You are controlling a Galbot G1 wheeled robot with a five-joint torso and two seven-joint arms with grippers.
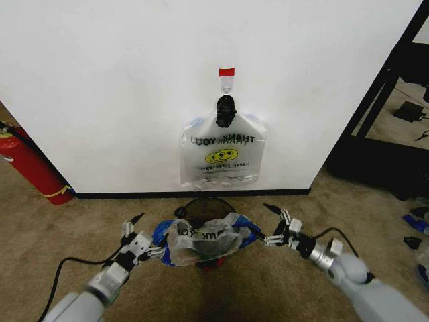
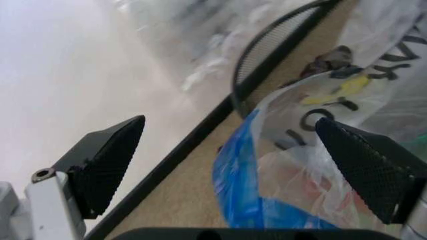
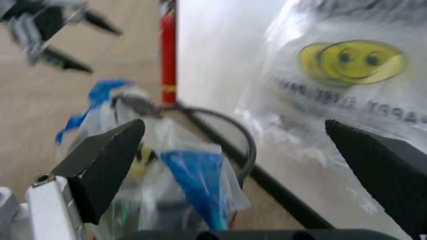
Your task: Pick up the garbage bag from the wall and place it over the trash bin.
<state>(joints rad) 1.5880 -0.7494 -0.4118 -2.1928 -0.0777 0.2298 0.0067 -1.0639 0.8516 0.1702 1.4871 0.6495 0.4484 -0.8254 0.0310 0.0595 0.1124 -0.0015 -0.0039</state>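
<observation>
The left gripper (image 1: 137, 231) is hovering low over the carpet (image 1: 281, 282) with its fingers spread and nothing between them; in the left wrist view the two dark pads (image 2: 107, 165) are standing well apart, with a blue handle strip of the garbage bag (image 2: 320, 165) hanging in the gap, seemingly touching neither. The right gripper (image 1: 275, 225) is likewise released, sitting at the opposite side of the bag.

The garbage bag (image 1: 204, 240) is lying draped over the trash bin (image 1: 206, 206), which stands on the carpet just out from the wall's black baseboard. The bag's long axis is running across, from one gripper to the other, so each arm is nearest to its own handle end. The far rim of the bin is looking uncovered, so I judge the bag is only partly seated.

On the wall (image 1: 100, 80) behind, a bunch of same-printed bags (image 1: 223, 157) is hanging from a black clip (image 1: 226, 111); a red fire extinguisher (image 1: 30, 164) is standing at the left.

The bin's base is hidden under plastic, and how far the bag reaches down inside is hard to make out.
</observation>
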